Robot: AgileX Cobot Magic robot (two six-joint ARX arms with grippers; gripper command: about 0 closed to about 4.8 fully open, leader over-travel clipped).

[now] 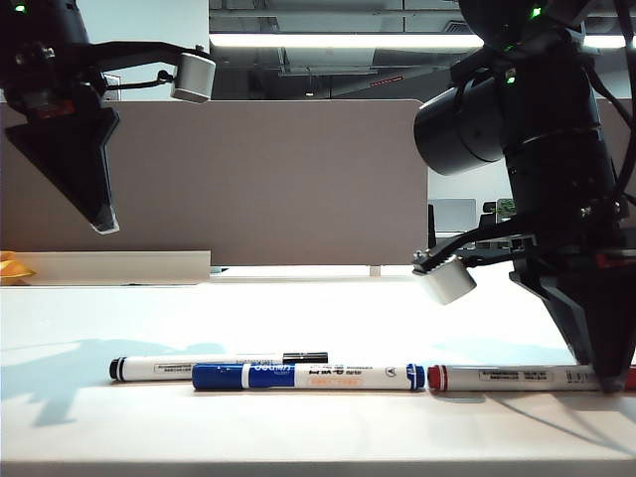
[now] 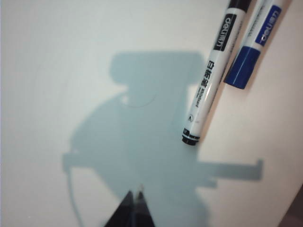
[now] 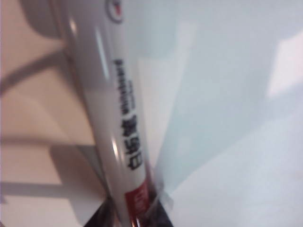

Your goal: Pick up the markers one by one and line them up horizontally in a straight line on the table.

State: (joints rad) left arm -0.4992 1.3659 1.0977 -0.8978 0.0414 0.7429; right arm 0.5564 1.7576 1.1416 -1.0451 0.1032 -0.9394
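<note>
Three markers lie near the front of the white table [image 1: 318,308]. The black-capped marker [image 1: 199,367] is leftmost and a little behind the blue marker [image 1: 308,376]. The red marker [image 1: 517,377] is on the right. My right gripper [image 1: 610,386] is down at that marker's red far end. In the right wrist view the red marker [image 3: 118,118] runs between the right gripper's [image 3: 135,220] jaws, which stand slightly apart around it, open. My left gripper [image 1: 104,227] hangs high at the left, shut and empty. In the left wrist view it [image 2: 134,193] hovers short of the black-capped marker [image 2: 210,75] and the blue one [image 2: 253,52].
A brown-grey partition panel [image 1: 298,179] stands along the back of the table. A yellow object [image 1: 12,266] sits at the far left beside a white ledge [image 1: 119,266]. Arm shadows fall on the left of the table.
</note>
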